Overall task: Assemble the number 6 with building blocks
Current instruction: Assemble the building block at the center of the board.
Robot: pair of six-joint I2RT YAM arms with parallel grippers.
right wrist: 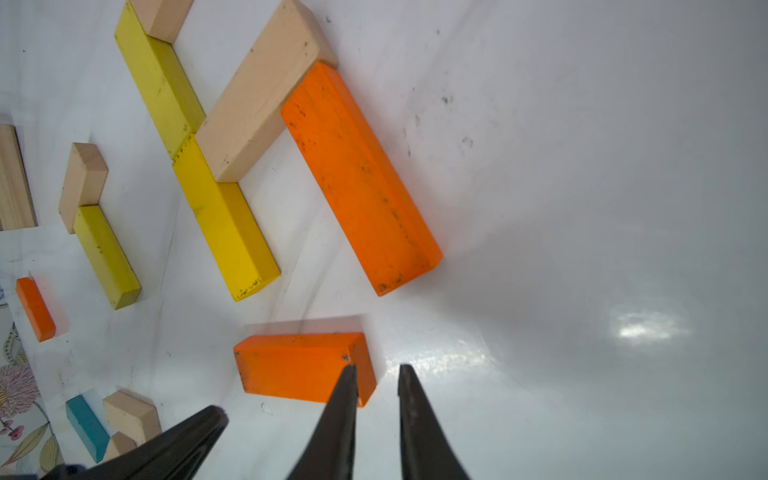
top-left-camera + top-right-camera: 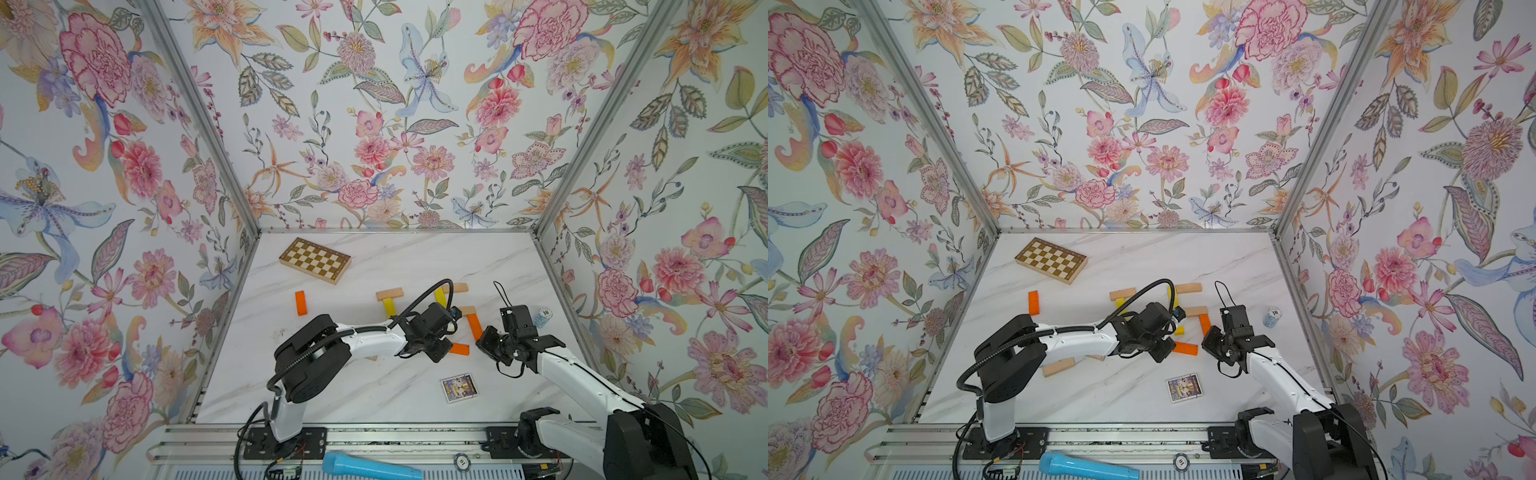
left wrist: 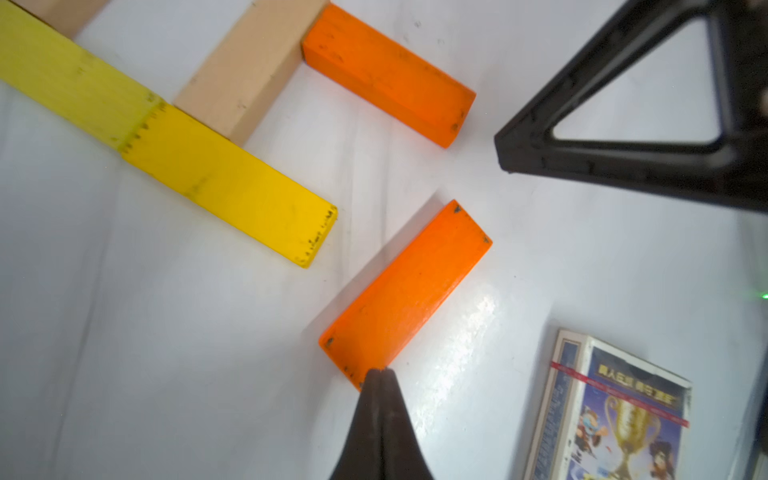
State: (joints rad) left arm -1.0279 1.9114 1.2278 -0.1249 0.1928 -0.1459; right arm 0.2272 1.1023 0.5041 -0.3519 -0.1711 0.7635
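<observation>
the number 6 (image 2: 1196, 311) lies half made on the white table (image 2: 374, 399), toward the right side, between the two arms. in the right wrist view two yellow blocks (image 1: 226, 224) lie end to end as its long side. a beige block (image 1: 257, 99) sticks out from where they meet, and an orange block (image 1: 357, 178) runs on from the beige one's far end. the loose orange block (image 1: 299, 368) lies flat just past the open end, apart from both the yellow and the orange one. the left claw (image 3: 378, 374) is squeezed together with nothing in it, and its tip is right at one short end of the loose orange block. the right claw (image 1: 376, 374) is a little apart at the other end, one finger in front of the corner, not clamped on it. more blocks lie off to the side: a beige and yellow pair (image 2: 389, 309), a lone orange one (image 2: 301, 303) and a teal one (image 1: 87, 428). the chequered board (image 2: 315, 260) is at the back and the picture card (image 2: 457, 387) is in front.
</observation>
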